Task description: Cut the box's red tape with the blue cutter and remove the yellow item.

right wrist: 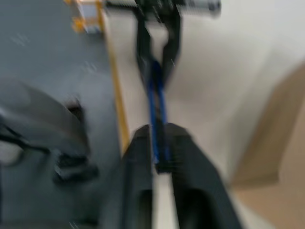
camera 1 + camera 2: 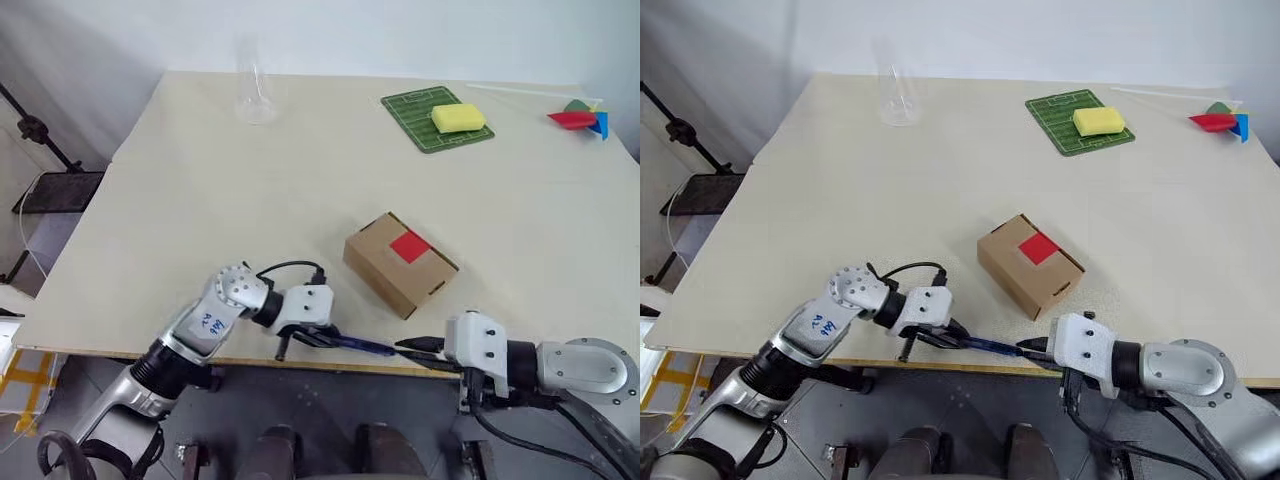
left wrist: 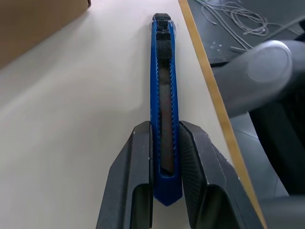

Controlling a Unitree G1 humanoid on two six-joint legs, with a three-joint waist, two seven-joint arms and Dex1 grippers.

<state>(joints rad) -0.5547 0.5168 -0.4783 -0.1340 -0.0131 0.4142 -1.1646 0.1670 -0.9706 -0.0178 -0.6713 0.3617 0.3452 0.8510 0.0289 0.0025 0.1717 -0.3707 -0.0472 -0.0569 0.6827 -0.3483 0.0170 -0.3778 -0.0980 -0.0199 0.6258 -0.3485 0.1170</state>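
I see one box (image 2: 400, 263) with one red tape (image 2: 410, 246); near it my left gripper (image 3: 166, 157) alone pinches the one blue cutter (image 3: 164, 100).

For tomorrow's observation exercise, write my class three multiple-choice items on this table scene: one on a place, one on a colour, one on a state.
1. Where does the blue cutter lie?
A. on the box
B. along the table's near edge
C. on the green mat

2. What colour is the tape on the box?
A. red
B. green
C. white

3. How is the cutter held?
A. by neither tool
B. by the left tool only
C. by both tools, one at each end

Answers:
1 B, it lies by the table edge in front of the box.
2 A, a red square on top.
3 B, only the left tool clamps it.
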